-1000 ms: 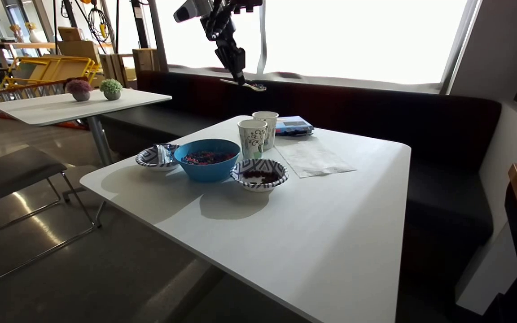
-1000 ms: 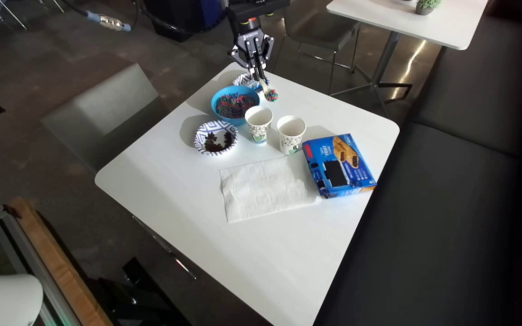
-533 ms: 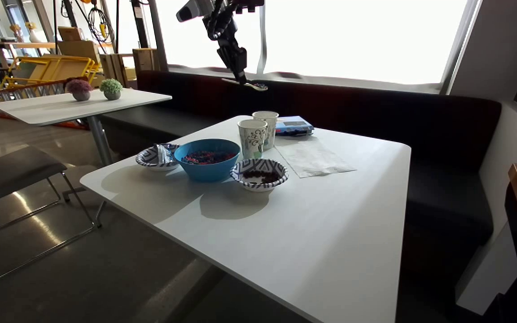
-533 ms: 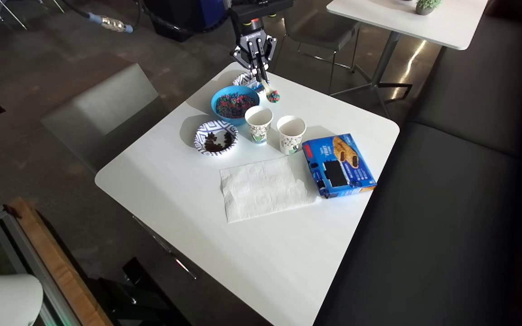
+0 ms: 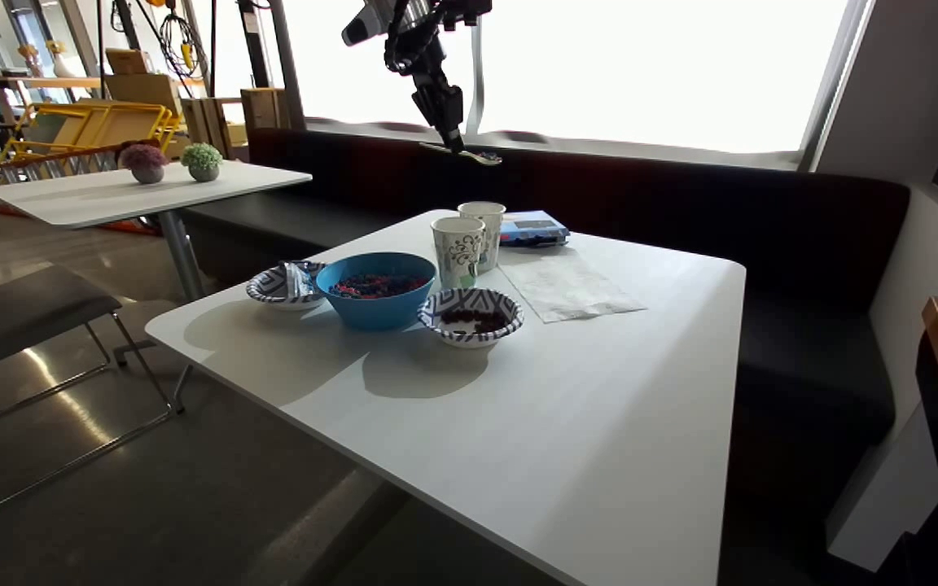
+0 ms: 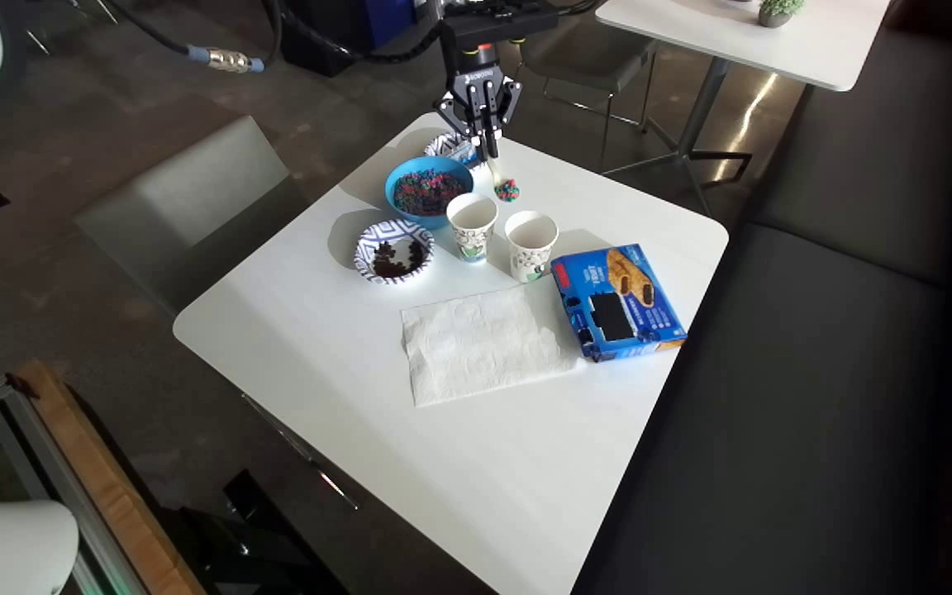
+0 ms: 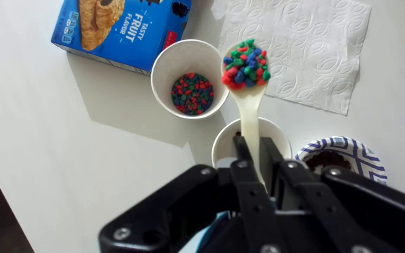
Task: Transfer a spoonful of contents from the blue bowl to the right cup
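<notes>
My gripper is shut on the handle of a pale spoon, held high above the table. Red, green and blue bits heap the spoon's bowl. Two paper cups stand side by side. The right cup, nearer the box in an exterior view, shows similar coloured bits inside in the wrist view. The left cup has a dark bit inside; my fingers cover part of it. The blue bowl holds more coloured bits and is mostly hidden behind the gripper in the wrist view.
A patterned paper bowl with dark bits sits in front of the blue bowl. Behind the blue bowl is another patterned bowl with a wrapper. A paper towel and a blue snack box lie past the cups.
Gripper and spoon have shifted to the right in both exterior views, mostly in the last half second, bringing the loaded spoon nearer the right cup. Bowls and cups have stayed put.
</notes>
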{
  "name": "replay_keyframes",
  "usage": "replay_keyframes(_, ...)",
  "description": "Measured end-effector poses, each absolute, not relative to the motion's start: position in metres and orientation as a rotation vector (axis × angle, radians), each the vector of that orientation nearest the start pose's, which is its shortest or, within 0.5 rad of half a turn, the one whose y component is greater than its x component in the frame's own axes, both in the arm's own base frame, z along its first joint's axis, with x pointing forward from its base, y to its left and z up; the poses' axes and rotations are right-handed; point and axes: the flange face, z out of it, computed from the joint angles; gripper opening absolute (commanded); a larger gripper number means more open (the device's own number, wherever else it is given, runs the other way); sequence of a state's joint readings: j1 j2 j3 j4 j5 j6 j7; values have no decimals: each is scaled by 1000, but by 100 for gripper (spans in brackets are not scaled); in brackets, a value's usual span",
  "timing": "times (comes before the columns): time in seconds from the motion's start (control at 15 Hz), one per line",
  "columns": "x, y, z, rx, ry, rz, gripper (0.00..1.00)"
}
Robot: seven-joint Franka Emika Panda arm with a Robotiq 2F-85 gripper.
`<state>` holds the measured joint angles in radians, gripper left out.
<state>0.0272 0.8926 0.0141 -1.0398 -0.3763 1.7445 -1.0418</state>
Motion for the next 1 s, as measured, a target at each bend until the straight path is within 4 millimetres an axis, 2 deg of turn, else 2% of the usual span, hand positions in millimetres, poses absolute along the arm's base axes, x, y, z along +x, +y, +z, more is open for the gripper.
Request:
replay_keyframes(0.27, 761, -23, 286, -2736, -1824, 571, 3)
replay_keyframes(1.0, 774, -51, 245, -2725, -1765, 542, 3)
